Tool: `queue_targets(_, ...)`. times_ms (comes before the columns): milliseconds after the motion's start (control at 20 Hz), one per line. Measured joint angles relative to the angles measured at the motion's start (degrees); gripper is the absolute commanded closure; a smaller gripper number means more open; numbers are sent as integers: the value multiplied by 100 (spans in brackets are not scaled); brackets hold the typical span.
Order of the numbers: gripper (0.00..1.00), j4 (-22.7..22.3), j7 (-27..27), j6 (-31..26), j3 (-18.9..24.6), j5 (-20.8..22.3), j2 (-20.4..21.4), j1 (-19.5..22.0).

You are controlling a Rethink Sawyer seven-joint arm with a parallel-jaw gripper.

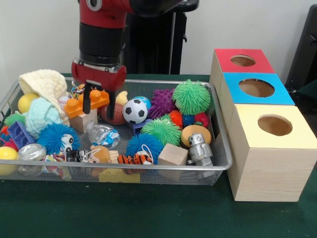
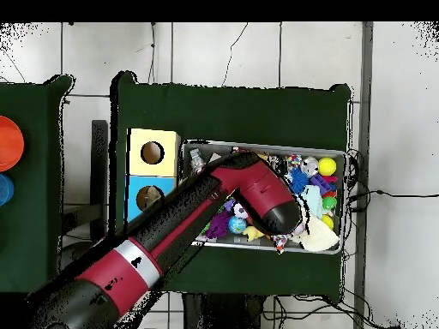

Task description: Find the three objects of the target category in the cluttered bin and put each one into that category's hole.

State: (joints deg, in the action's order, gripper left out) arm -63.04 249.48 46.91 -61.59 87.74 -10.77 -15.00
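Observation:
My gripper (image 1: 99,105) hangs low in the wire bin (image 1: 224,163), at its back left, and is open. One finger (image 1: 86,101) stands in front of an orange toy brick (image 1: 74,107) and the other finger (image 1: 112,105) is just off the brick's right end, so the jaws straddle part of it. A wooden block (image 1: 85,121) lies under the brick. In the overhead view the arm covers much of the bin (image 2: 343,184) and hides the gripper. Beside the bin stand three boxes with round holes: red (image 1: 242,60), blue (image 1: 256,88), yellow (image 1: 275,125).
Close by the gripper are a soccer ball (image 1: 134,111), a cream knitted piece (image 1: 47,84) and a purple spiky ball (image 1: 162,101). Green spiky balls (image 1: 191,96), a wooden cube (image 1: 173,154), a silver robot toy (image 1: 199,148) and a blue fuzzy toy (image 1: 58,138) fill the rest.

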Motion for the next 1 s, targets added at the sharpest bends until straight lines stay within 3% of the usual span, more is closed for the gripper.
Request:
queue_targets(600,0,-279,0,-1,190,51,203,7)
queue_targets(1000,0,-311,-2,0,554,80,277,52)
